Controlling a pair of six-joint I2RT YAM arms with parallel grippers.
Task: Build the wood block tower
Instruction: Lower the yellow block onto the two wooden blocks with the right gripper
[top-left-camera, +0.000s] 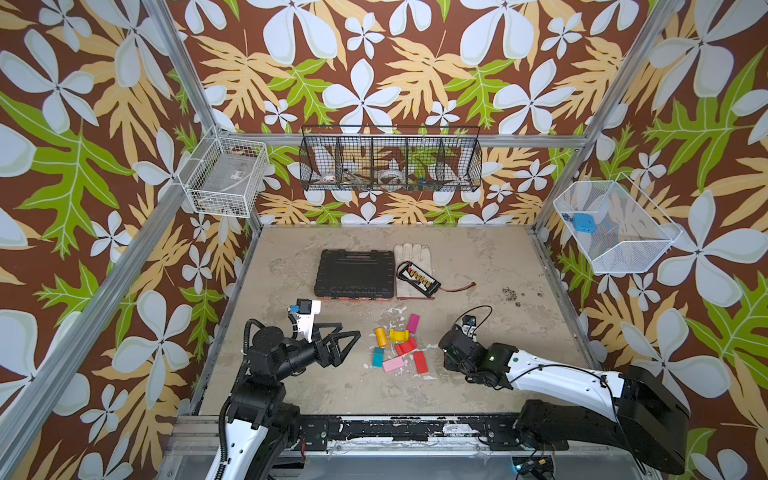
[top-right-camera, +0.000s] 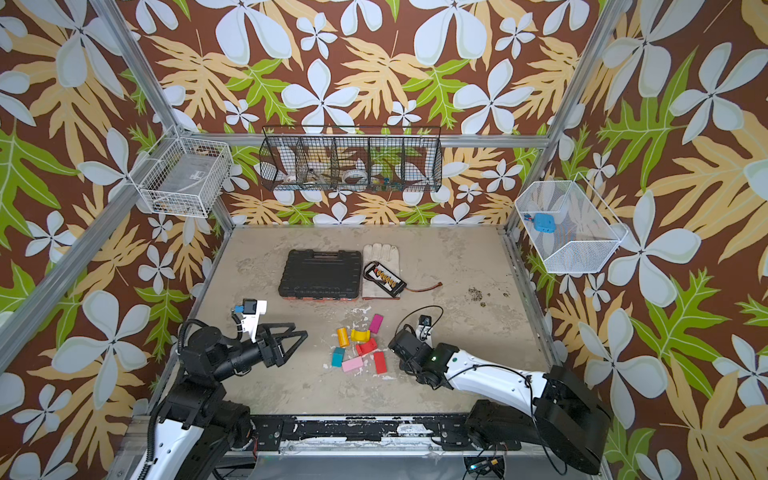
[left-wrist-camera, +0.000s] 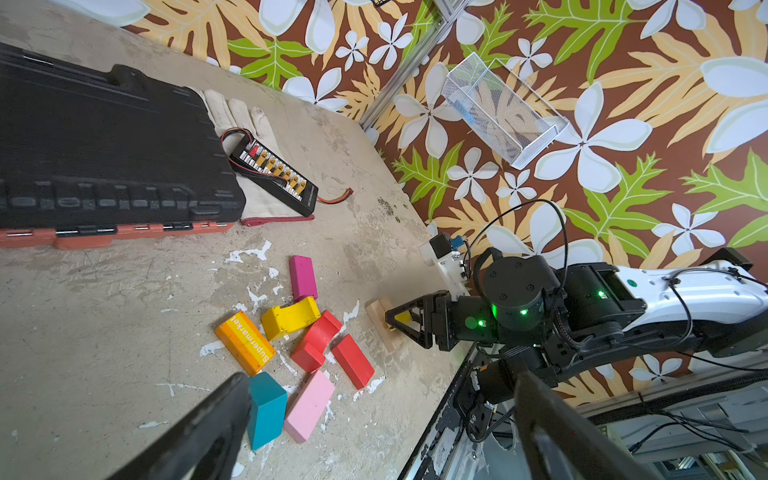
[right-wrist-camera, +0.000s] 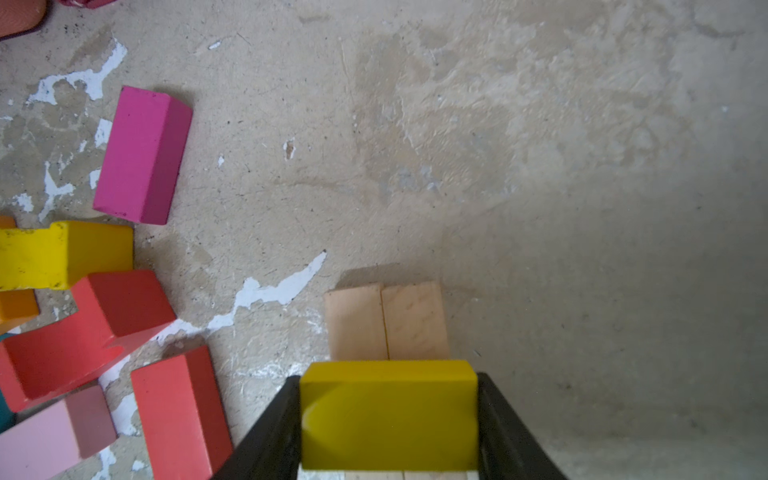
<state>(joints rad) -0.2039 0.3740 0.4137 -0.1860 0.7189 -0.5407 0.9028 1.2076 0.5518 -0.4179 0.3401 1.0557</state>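
Yellow block (right-wrist-camera: 388, 415) sits clamped by its ends between the right gripper's (right-wrist-camera: 388, 380) half-closed black fingers (right-wrist-camera: 270, 436). It lies crosswise over two tan blocks (right-wrist-camera: 386, 322) laid side by side, seemingly the tower's base. Nearby the loose wood blocks (top-left-camera: 399, 347) lie scattered. Left gripper (top-left-camera: 350, 348) hangs fully spread and empty beside the teal block (top-left-camera: 378, 356).

Black case (top-left-camera: 354, 274) just beside pale glove (top-left-camera: 412, 252), connector board (top-left-camera: 419, 277) atop glove.

The walls (top-left-camera: 415, 83) wear brown paper with white flowers and green and tan leaves, with aluminium posts (top-left-camera: 178, 62) at the corners. A black wire basket (top-left-camera: 390, 162) hangs behind the worn beige bench (top-left-camera: 498, 270) (white chips mid-surface), evenly lit.
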